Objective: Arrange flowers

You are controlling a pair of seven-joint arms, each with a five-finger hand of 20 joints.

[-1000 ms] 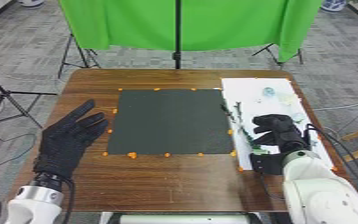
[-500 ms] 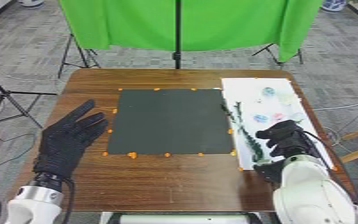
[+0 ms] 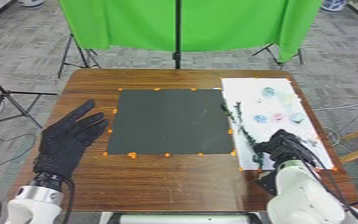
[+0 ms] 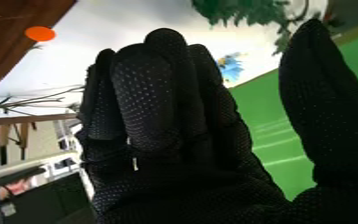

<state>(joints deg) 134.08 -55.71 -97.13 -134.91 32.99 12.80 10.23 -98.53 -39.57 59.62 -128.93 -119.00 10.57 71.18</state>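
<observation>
The likeliest slip is a sweep across the sheet (image 3: 252, 95) that snags the wrong piece: the right hand (image 3: 286, 146) is low over its near end, close beside the long green sprig (image 3: 240, 121), and a thumb closing late could nudge that sprig rather than pinch it. Stems this thin may also slide between gloved fingers (image 4: 142, 95), or roll if caught off-centre, and pressing down too hard could crush a soft bloom. As for the grip, the right hand is partly closed, fingers curled and thumb apart, with nothing held; the left hand (image 3: 69, 137) is open, beside the dark mat (image 3: 171, 121). The pink flower (image 3: 278, 117) lies farther up the sheet, beyond the right fingertips, between two bluish ones. In the wrist view, thin stems (image 4: 35, 102) and a blue flower (image 4: 231, 65) lie past the fingers, touching neither, as far as can be told.
</observation>
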